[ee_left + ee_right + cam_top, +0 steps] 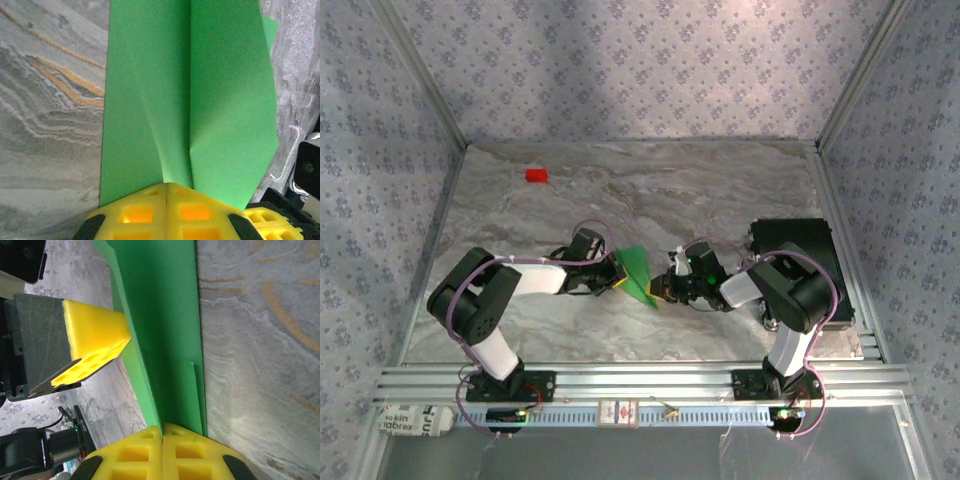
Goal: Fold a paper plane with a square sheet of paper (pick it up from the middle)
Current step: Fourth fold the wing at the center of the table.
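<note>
The bright green sheet of paper (636, 272) is folded into a pointed, dart-like shape with a centre ridge and is held just above the marble table between both grippers. My left gripper (617, 272) is shut on its left edge. In the left wrist view the yellow fingertips (150, 200) meet on the ridge of the paper (220, 100). My right gripper (661, 290) is shut on the narrow end. In the right wrist view its jaws (162, 429) pinch the paper (165, 315), and the left gripper's yellow fingers (95, 340) clamp the far edge.
A small red block (535, 175) lies at the back left of the marble table (720, 190). A black box (798, 240) stands at the right edge behind the right arm. Patterned walls enclose three sides, and an aluminium rail (640, 380) runs along the front.
</note>
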